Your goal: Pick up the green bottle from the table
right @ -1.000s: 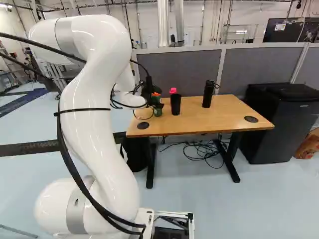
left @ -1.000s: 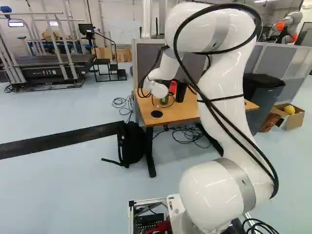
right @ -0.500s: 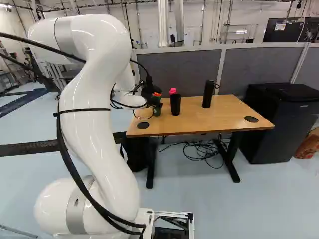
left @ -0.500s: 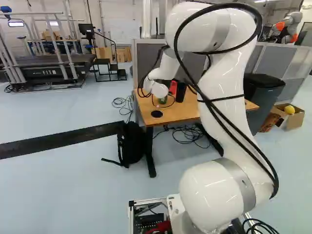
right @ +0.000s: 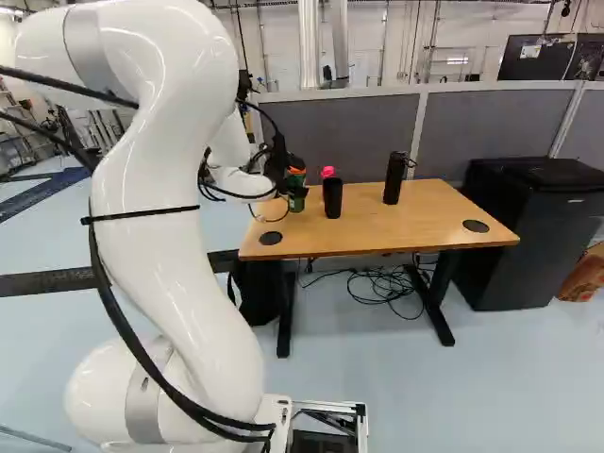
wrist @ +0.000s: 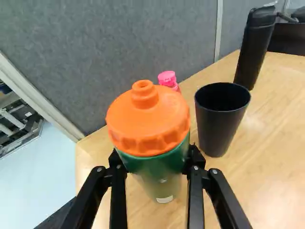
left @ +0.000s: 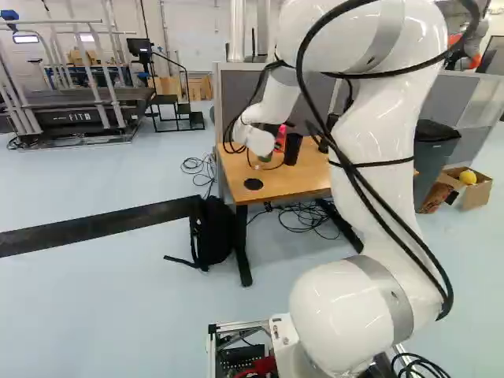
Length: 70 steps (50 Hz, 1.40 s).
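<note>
Drawn up and back toward the base since half a second ago, the white arm (right: 160, 236) has taken the green bottle (wrist: 159, 164) with it: in the right base view the bottle sits a little higher against the desk (wrist: 276, 124), whose place is unchanged. The end effector (wrist: 156, 160) is closed around the bottle just under its orange lid (wrist: 147, 121), one finger (wrist: 119, 195) against each side, held apart by the bottle's width.

I'd judge the grasp done and the lift just begun; the base seems barely off the desk, though the gap itself can't be made out. A black cup (wrist: 221, 119) stands just beside the end effector, near one finger. Beyond the bottle, ahead of the end effector, a pink cap (wrist: 167, 78) shows, and a tall black flask (wrist: 252, 52) stands farther off past the cup.

Next, the grip should stay firm while the arm goes on rising, fairly straight up: any sideways drift toward the cup could knock it over.
</note>
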Motion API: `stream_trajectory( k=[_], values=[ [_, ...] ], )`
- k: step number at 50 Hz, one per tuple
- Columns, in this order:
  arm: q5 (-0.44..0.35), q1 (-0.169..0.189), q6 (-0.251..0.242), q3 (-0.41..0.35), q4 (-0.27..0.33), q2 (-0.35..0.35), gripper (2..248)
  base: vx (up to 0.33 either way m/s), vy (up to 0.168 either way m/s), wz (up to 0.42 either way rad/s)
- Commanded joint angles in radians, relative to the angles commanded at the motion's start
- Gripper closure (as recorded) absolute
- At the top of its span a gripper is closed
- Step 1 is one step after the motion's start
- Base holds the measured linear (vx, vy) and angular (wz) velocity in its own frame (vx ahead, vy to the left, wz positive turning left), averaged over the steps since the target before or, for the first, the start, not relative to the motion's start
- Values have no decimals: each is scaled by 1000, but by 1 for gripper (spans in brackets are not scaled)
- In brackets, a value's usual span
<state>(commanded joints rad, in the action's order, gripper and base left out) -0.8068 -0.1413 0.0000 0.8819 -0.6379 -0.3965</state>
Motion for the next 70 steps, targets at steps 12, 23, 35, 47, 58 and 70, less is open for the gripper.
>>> stream_trajectory(
  k=[12, 23, 35, 47, 58, 70],
  values=[
    [-28, 10, 0, -66, 17, 79, 137, 0, 0, 0],
    [-42, 33, 0, -110, 50, 140, 137, 0, 0, 0],
    [-44, 63, 0, -152, 117, 203, 137, 0, 0, 0],
    [-42, 82, 0, -206, 190, 278, 137, 0, 0, 0],
    [-33, 88, 0, -262, 227, 357, 137, 0, 0, 0],
    [-30, 90, 0, -318, 233, 421, 137, 0, 0, 0]
  ],
)
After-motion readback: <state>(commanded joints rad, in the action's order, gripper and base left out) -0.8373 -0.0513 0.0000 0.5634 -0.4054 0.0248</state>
